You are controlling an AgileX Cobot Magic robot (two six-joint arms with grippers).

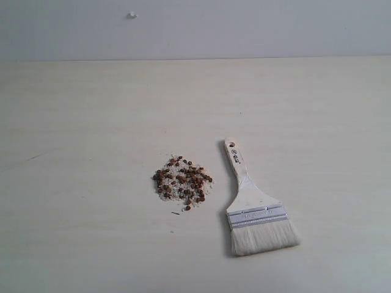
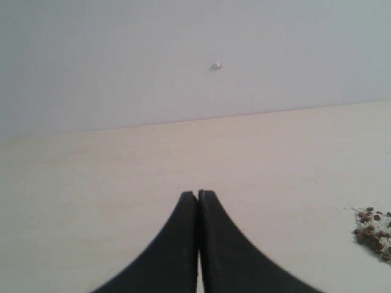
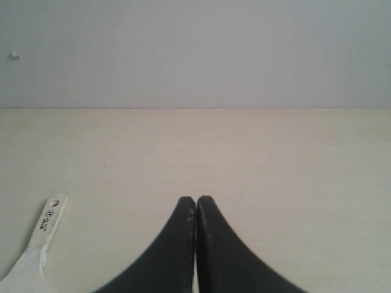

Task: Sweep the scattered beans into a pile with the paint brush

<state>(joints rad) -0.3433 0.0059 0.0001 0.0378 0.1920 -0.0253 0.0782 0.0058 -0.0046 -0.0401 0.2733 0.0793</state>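
**Both claws closed and empty, brush lying beside the beans**

Exterior view: The beans (image 1: 183, 180) sit in one loose, roundish heap on the pale tabletop (image 1: 91, 122), mixed with fine whitish grains (image 1: 172, 193), and a few strays lie just off the heap's near edge. The paint brush (image 1: 252, 201) lies flat to the right of the heap, near it but not touching. Its off-white bristles point toward the near edge. Its wooden handle runs away toward the wall (image 1: 256, 27), leaning a little to the left, and the small hole shows at the far tip. A silver ferrule (image 1: 257, 215) joins the bristles to the handle. A tiny white speck (image 1: 132, 15) marks the wall.

Left wrist view: My left claw (image 2: 198, 194) has its two black fingers pressed together tip to tip, with nothing between them. It is over bare tabletop. Part of the bean heap (image 2: 374, 229) shows at the frame's edge, well apart from the fingertips.

Right wrist view: My right claw (image 3: 195, 199) is likewise drawn together, fingers meeting along their length and gripping nothing. Only the end of the paint brush's handle (image 3: 44, 235) is in sight, with its hole and some dark printing. It lies on the tabletop clear of my fingers.
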